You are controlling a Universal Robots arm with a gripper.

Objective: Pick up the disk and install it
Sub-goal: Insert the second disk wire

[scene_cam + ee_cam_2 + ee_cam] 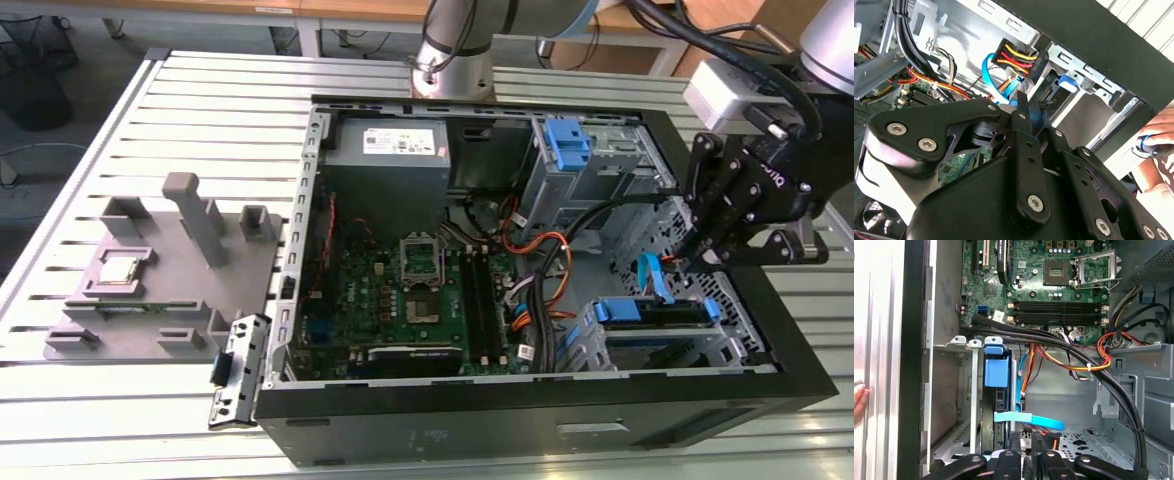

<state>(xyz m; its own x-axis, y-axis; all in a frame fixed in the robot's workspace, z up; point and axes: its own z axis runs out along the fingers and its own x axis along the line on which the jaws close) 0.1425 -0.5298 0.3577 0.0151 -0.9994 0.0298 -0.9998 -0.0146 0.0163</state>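
Note:
The disk (pixel 651 312) lies in the metal drive bay at the case's front corner, on the exterior view's right, its blue carrier tab facing the motherboard. In the first wrist view the disk (pixel 994 371) stands slotted in the bay, blue tab outermost. In the second wrist view the disk's blue tab (pixel 1067 82) shows in the bay beyond the fingers. My gripper (pixel 691 258) hangs just above that bay, apart from the disk. In both wrist views its black fingers (pixel 1022 107) stand together with nothing seen between them; the gripper (pixel 1025 442) is close to a light-blue data cable (pixel 1026 419).
An upright blue bracket (pixel 567 146) is fixed to the upper drive bay. Bundled black, orange and yellow cables (pixel 1079 357) cross between motherboard (pixel 414 290) and bay. A power plug (pixel 1015 56) hangs near the fingers. A person's hand (pixel 1158 145) rests outside the case wall. A grey fixture (pixel 147 270) sits left.

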